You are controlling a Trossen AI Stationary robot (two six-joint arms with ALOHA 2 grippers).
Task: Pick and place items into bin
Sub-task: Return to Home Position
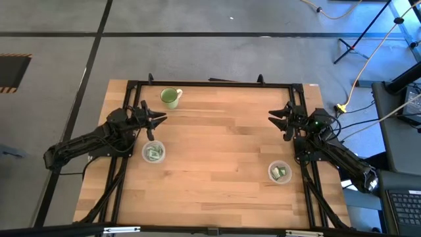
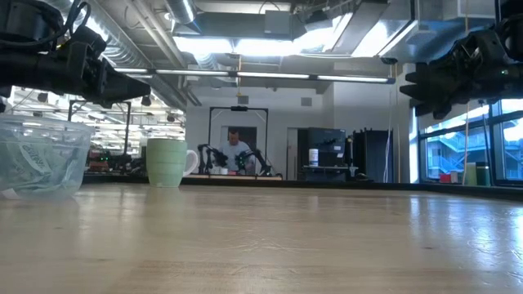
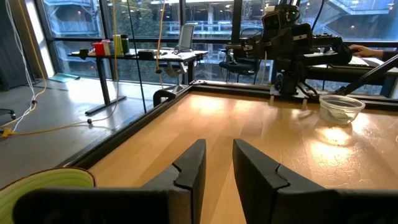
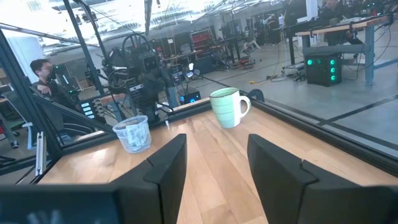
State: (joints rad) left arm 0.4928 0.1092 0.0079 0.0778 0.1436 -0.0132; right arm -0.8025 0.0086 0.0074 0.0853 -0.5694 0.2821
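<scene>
High view looks down on a wooden table (image 1: pixel 217 145) with an arm at each side edge. The left gripper (image 1: pixel 156 120) hangs above the table's left part, pointing toward the middle. In the left wrist view its two dark fingers (image 3: pixel 189 174) stand apart with a narrow strip of bare wood between them, holding nothing. A light-green mug (image 1: pixel 170 97) stands upright near the far edge, just beyond this gripper. Nearer the front, just beside the left gripper, sits the left bin (image 1: pixel 146 158), a small clear tub with green-and-white packets (image 1: pixel 154 153) lying inside it. Across the bare middle of the table, the right gripper (image 1: pixel 275 118) hangs above the right part and faces the left one. The right wrist view shows its fingers (image 4: pixel 168 165) spread with a wide gap and nothing between them. Toward the front on that side stands the right bin (image 1: pixel 272 176), also clear, with more packets inside. From table height both grippers are seen raised well clear of the wood. In the room beyond, a person (image 2: pixel 235 149) sits at another bench, and another person (image 4: pixel 42 78) shows in the right wrist view.
</scene>
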